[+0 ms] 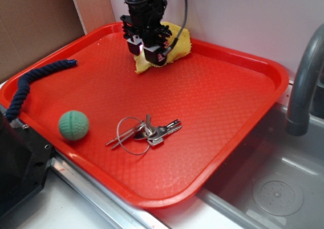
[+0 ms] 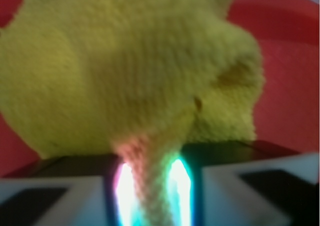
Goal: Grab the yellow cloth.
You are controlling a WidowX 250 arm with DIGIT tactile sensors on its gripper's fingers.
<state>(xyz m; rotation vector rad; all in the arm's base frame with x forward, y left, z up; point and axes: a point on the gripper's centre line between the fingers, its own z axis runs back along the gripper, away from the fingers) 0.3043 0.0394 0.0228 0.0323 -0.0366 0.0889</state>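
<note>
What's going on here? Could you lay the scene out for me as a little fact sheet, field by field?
Surface: red tray beside a sink
Robot gripper: at the tray's far edge, shut on a fold of the cloth
Yellow cloth: bunched at the far rim, a fold pinched between the fingers in the wrist view
Green ball: near left part of tray
Keys: on a ring, near tray middle
Blue rope: draped over the left rim
Faucet: right, over the sink

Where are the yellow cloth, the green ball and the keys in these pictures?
yellow cloth (image 1: 179, 44): exterior view, its right bulge beside the gripper.
green ball (image 1: 73, 125): exterior view, middle of the ball.
keys (image 1: 158, 131): exterior view, the bunched key blades by the ring.
</note>
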